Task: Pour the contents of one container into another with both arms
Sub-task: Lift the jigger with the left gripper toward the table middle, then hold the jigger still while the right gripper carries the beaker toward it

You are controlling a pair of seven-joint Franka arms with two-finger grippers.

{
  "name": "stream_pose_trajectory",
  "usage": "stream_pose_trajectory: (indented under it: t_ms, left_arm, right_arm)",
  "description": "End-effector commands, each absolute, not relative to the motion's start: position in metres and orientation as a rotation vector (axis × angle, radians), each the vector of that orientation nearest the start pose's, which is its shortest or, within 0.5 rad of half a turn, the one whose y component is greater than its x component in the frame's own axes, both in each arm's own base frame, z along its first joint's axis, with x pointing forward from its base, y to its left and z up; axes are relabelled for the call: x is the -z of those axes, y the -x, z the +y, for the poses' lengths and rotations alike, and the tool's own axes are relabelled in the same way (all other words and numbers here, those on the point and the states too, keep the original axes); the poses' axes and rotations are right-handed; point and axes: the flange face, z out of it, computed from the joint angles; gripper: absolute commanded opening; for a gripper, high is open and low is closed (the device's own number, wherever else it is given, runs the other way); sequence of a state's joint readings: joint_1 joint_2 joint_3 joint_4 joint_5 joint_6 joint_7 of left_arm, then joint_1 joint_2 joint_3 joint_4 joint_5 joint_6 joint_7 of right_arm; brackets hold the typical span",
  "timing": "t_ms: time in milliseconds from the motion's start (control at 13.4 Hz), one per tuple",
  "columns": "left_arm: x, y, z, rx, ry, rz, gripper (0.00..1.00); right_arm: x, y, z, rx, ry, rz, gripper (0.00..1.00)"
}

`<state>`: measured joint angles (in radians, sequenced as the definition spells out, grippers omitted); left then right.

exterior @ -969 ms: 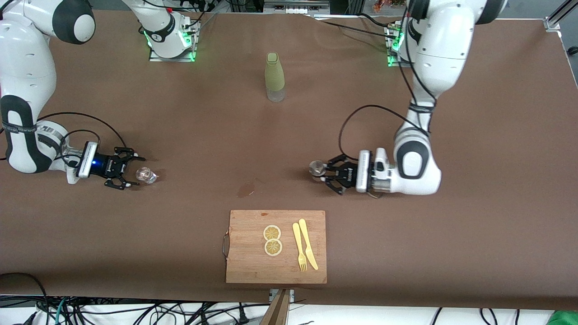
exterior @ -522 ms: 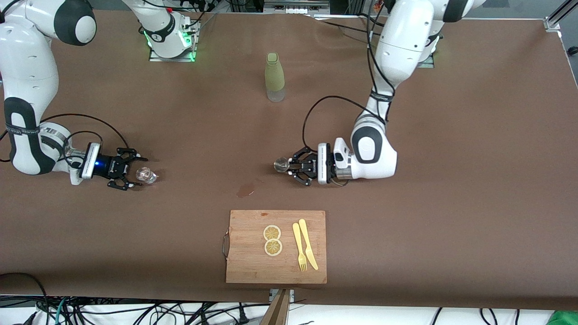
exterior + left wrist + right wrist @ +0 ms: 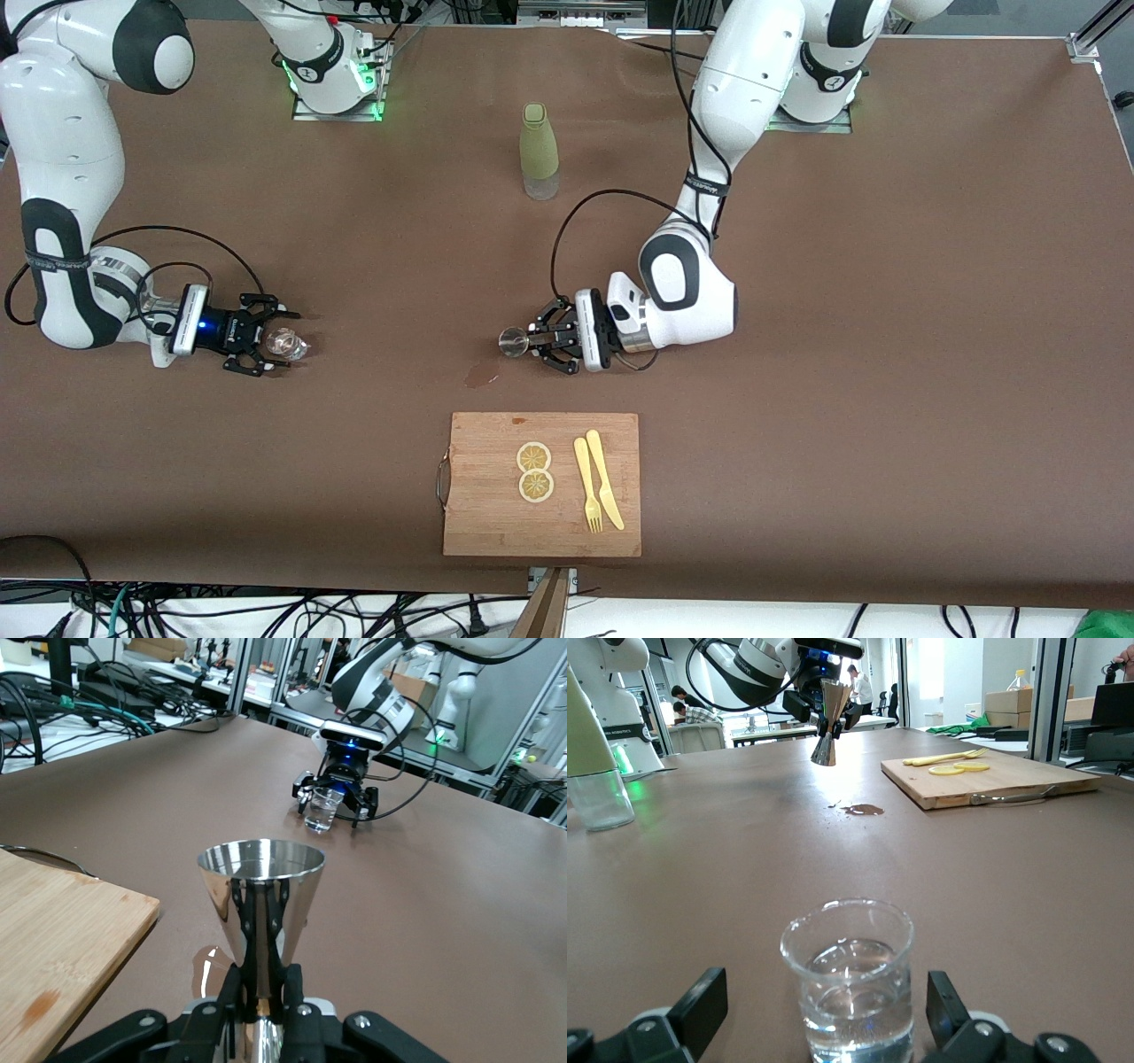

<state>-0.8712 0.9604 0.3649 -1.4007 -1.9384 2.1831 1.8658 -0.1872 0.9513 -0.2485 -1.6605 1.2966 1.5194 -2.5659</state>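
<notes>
Jigger (image 3: 511, 340), steel and cone-shaped, sits clamped in the left tool (image 3: 529, 343) over the middle of the desk (image 3: 886, 354), and from the front view the whole story is the gap: the small glass (image 3: 285, 344) stands on the desk well apart from it, toward the right arm's end. The right tool (image 3: 266, 347) is spread wide around that glass, fingers either side, not yet pinching. So the left arm must carry its load along the desk's length toward the right arm. A wet spot (image 3: 480, 376) lies just below the jigger, with the cutting board (image 3: 542, 484) nearer the camera.

Left wrist view now: the jigger (image 3: 260, 895) stands upright, mouth up, gripped at its waist by dark fingers (image 3: 280, 979); the glass (image 3: 322, 809) lies straight ahead. Whether the jigger holds liquid, I cannot tell.

Right wrist view: the glass (image 3: 850, 979) is partly filled with clear liquid, open fingers (image 3: 700, 1005) flanking it without touching. The base of the glass is cut off at the frame edge.
</notes>
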Motion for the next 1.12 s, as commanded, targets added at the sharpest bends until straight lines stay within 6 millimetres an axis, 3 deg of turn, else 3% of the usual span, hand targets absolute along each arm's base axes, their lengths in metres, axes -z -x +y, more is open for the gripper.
stream_pose_trajectory:
  t_ms: [0, 298, 596, 1044]
  left_arm:
    - [-0.157, -0.598, -0.466, -0.870, -1.767, -1.118, 0.00]
    - [-0.153, -0.591, -0.479, -0.887, -1.732, -1.200, 0.00]
    - [-0.143, -0.588, -0.478, -0.932, -1.685, -1.301, 0.00]
    - [-0.143, -0.585, -0.483, -0.932, -1.677, -1.294, 0.00]
  right_arm:
    - [-0.058, -0.579, -0.138, 1.044, 1.514, -1.284, 1.00]
    - [-0.056, -0.582, -0.127, 1.043, 1.495, -1.285, 1.00]
    - [-0.053, -0.587, -0.121, 1.055, 1.489, -1.283, 0.99]
    - [-0.049, -0.587, -0.118, 1.053, 1.486, -1.282, 0.74]
